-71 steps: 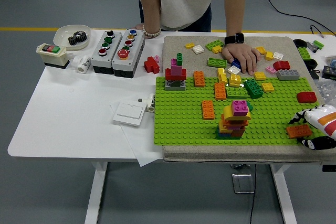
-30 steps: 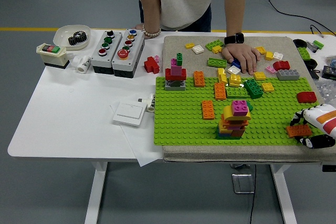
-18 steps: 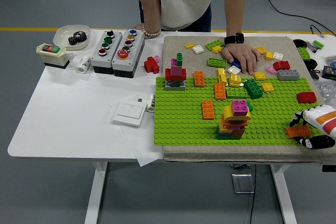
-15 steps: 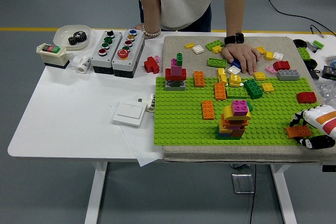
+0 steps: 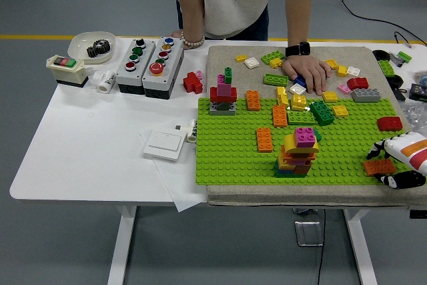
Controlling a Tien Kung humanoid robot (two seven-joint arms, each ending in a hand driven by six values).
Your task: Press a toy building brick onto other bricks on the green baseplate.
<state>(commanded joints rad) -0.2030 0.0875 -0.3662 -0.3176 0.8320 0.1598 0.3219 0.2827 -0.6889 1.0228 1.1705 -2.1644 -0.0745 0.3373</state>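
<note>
The flat orange rectangular brick (image 5: 379, 166) is pinched in the white right hand (image 5: 399, 162) at the green studded baseplate's (image 5: 230, 158) right edge, long axis roughly left-right; the multicoloured brick stack (image 5: 298, 151) lies well apart to its left.

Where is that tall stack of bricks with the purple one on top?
In the head view, the tall brick stack stands near the front edge of the green baseplate, right of centre, just right of a flat orange brick.

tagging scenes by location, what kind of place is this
Probably a robotics lab or test workshop: a white table on a grey floor with a yellow line, industrial push-button boxes, loose cables, and a green baseplate of toy bricks.
</note>
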